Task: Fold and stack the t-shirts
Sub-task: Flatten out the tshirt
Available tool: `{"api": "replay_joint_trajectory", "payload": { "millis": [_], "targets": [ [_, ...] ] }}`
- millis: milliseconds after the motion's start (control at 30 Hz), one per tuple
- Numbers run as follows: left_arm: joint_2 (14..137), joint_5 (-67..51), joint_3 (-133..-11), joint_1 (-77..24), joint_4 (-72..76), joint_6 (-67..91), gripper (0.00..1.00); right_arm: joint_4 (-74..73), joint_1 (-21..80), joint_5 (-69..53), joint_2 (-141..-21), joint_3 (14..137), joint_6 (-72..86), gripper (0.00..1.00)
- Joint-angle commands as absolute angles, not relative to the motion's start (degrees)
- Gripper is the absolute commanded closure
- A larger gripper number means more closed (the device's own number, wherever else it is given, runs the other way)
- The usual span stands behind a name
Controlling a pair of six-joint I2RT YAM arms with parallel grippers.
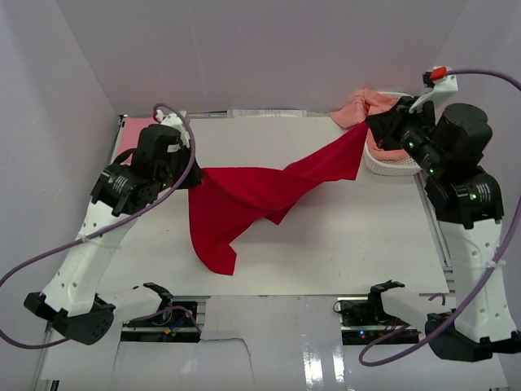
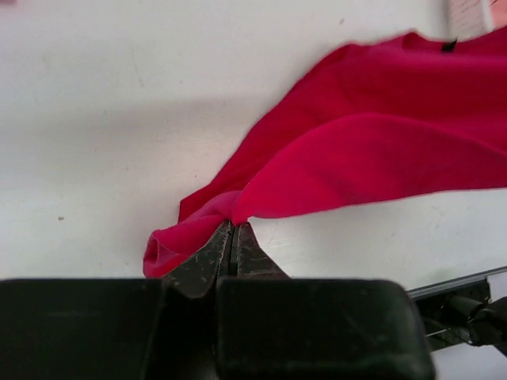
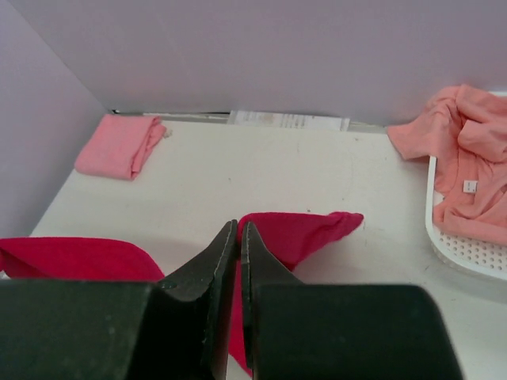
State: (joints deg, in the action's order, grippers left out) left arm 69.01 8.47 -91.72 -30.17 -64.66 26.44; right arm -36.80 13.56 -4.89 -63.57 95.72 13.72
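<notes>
On salmon t-shirt [image 3: 483,138], unreadable white tag [image 3: 470,186]; red t-shirt [image 1: 244,195] gripped.

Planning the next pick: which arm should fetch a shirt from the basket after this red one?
Right. The white basket with salmon-orange t-shirts sits just beside the right tool; the left tool is across the table. Both are shut on the red t-shirt.

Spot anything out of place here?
Only the salmon-orange shirt: it spills over the rim of the white basket onto the table. The red shirt, pinched by the left claw and right claw, sags in loose folds.
</notes>
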Motion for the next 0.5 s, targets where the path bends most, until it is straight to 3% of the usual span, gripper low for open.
{"api": "replay_joint_trajectory", "payload": {
  "millis": [0,467],
  "targets": [
    [61.5,11.1,-91.3,-30.2,-56.0,26.4,1.00,-30.9,13.5,-7.0,-59.5,94.3,15.2,0.92],
    [39.6,13.8,-83.1,-30.2,-35.9,17.8,1.00,-19.1,13.5,-12.7,-42.3,93.4,11.2,0.92]
  ]
}}
